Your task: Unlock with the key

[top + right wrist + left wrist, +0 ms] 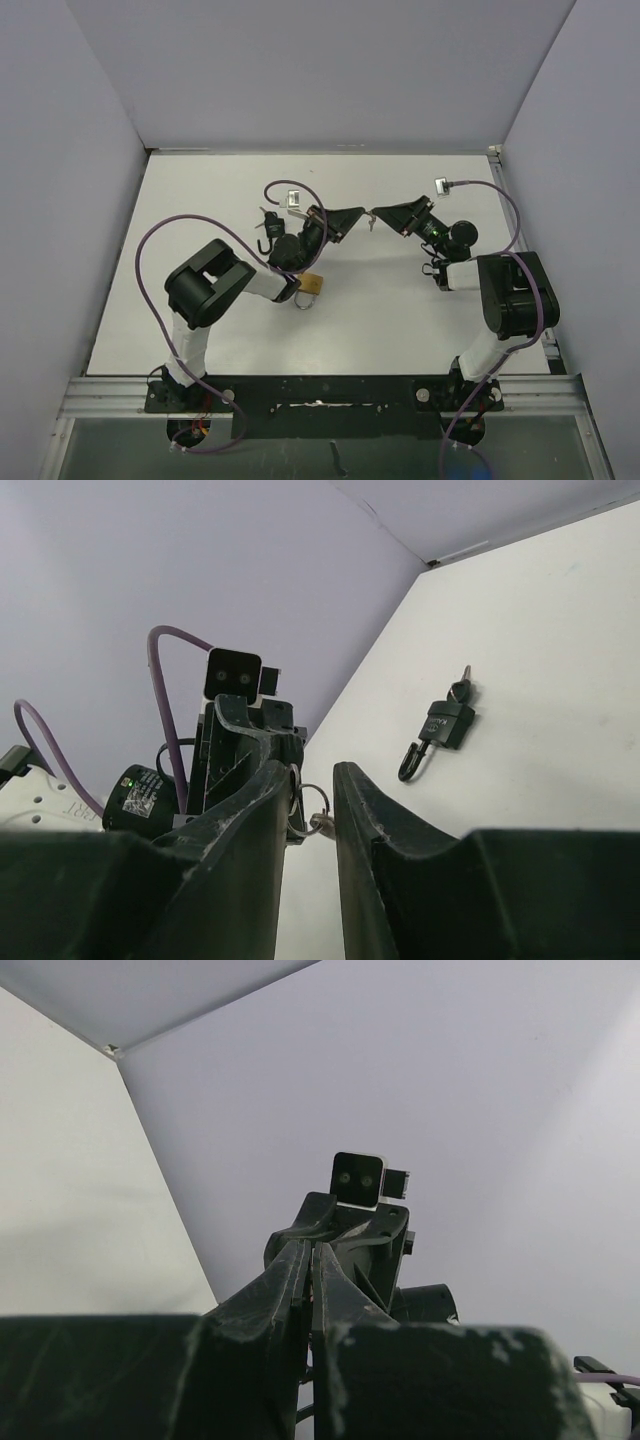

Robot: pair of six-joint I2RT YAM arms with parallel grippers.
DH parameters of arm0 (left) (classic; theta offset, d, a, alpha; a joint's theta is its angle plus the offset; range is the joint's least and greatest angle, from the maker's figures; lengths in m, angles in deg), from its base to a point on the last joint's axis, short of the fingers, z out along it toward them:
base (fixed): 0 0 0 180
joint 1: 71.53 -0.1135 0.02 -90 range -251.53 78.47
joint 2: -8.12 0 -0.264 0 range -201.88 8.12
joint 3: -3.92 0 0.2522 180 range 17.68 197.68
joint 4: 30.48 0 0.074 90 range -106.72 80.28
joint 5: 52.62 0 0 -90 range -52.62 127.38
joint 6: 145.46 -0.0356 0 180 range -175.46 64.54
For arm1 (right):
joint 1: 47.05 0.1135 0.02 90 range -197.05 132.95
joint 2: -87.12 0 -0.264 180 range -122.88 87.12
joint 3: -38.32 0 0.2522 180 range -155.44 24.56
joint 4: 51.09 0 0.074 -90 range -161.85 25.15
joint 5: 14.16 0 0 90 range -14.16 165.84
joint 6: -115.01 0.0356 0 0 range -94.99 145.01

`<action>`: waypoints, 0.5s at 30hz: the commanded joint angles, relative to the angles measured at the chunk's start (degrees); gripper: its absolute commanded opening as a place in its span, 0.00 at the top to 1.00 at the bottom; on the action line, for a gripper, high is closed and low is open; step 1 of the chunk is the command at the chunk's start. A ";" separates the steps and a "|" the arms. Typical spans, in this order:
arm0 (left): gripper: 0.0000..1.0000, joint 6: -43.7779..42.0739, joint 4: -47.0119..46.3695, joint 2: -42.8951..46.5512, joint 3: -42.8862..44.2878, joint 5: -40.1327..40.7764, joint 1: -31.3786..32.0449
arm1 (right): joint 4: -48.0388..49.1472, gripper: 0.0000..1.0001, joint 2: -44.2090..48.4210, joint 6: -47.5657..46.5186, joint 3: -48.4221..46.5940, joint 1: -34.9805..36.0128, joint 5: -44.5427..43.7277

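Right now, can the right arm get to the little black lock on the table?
Probably not easily. The black lock lies on the far side of the left arm. The left end effector sits tip to tip with the right end effector, blocking the straight path.

The tabletop (400, 320) is smooth, matt white. One padlock (447, 723) has a matt black body; the other padlock (311, 284) has a brassy sheen. The key ring (316, 810) is bright metal. The right hand (311, 770) has black plastic fingers (240, 830), scuffed pale. The cable (160, 695) has a smooth purple sheath.
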 commanded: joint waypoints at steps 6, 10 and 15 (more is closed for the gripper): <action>1.00 2.36 -4.12 -2.30 3.87 -0.49 1.18 | 3.51 0.80 0.20 0.68 -2.21 -0.51 -0.52; 1.00 2.43 -4.12 -2.45 4.35 -0.19 1.45 | 3.54 0.84 0.20 0.80 -2.26 -0.48 -0.54; 1.00 2.31 -4.12 -2.41 4.26 0.55 1.66 | 3.55 0.91 0.44 0.98 -1.94 -0.53 -0.74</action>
